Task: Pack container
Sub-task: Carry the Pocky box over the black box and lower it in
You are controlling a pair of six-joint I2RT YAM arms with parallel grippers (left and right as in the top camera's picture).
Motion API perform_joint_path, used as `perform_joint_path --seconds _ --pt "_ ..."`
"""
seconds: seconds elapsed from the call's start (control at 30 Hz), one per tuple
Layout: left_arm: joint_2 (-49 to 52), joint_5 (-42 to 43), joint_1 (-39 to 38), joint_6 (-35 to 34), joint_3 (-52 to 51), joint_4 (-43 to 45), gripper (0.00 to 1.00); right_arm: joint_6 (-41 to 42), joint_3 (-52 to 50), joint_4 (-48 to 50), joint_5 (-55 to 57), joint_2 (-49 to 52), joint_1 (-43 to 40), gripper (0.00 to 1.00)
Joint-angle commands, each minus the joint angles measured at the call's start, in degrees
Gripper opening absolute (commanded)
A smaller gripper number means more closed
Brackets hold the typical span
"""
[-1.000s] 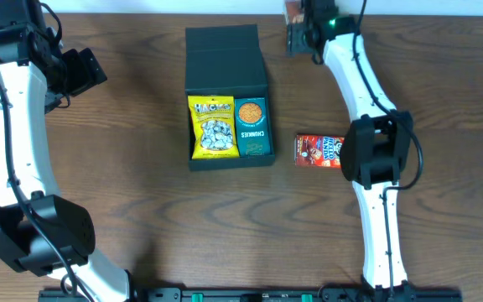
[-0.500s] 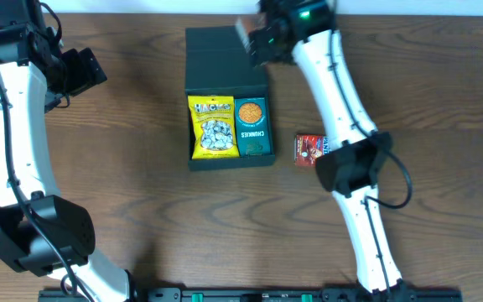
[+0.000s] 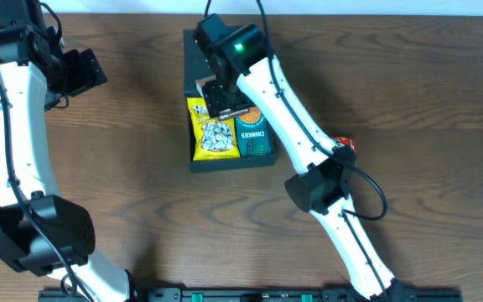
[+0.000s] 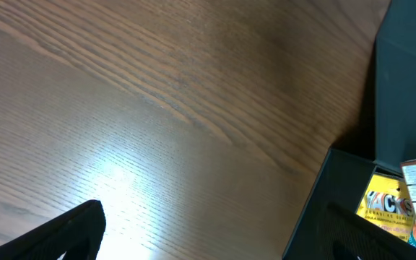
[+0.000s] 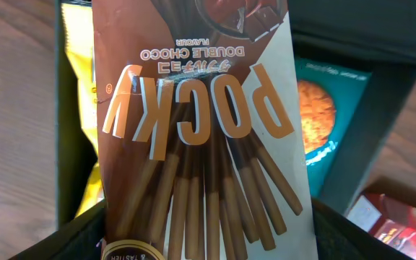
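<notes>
Overhead, right claw (image 3: pixel 222 91) grasps a biscuit box (image 5: pixel 201 130) over the hinge edge of the container (image 3: pixel 231 163); left claw (image 4: pixel 211 231) released, well left.

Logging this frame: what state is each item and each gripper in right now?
container: open, lid flap folded back, partly filled.
yellow snack packet: lying flat inside the container.
teal Chunkies carton: lying flat inside the container.
Pocky box: gripped, held above the container.
red snack box: on the table outside the container, mostly hidden.
left gripper: open, empty.
right gripper: shut on the Pocky box.
</notes>
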Motion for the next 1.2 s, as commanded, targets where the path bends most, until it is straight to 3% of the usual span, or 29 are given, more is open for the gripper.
perform_joint_path --seconds 0.0,0.27,0.37,0.4,0.67,0.83,1.17 --pt "0.00 -0.04 0.35 1.88 -0.07 0.02 0.95 3.06 0.26 -0.96 -1.49 -0.24 1.64 0.59" --pt "0.00 -0.04 0.35 1.92 -0.07 0.02 0.95 5.57 -0.81 -0.96 -1.84 -0.24 1.97 0.67" --pt "0.00 -0.04 0.35 1.90 -0.07 0.02 0.95 5.53 -1.14 -0.96 -2.89 -0.24 1.99 0.97" --pt "0.00 -0.04 0.35 1.90 -0.07 0.02 0.95 5.49 -1.14 -0.94 -2.78 -0.24 1.99 0.99" --pt "0.00 -0.04 0.35 1.88 -0.07 0.02 0.95 2.67 -1.14 1.51 -1.75 -0.24 0.85 0.99" --pt "0.00 -0.04 0.35 1.88 -0.07 -0.22 0.95 1.22 -1.16 5.44 8.79 -0.24 -1.42 0.99" --pt "0.00 -0.04 0.35 1.88 -0.07 -0.35 0.95 -17.99 -9.38 8.28 -0.26 -0.13 -8.46 0.99"
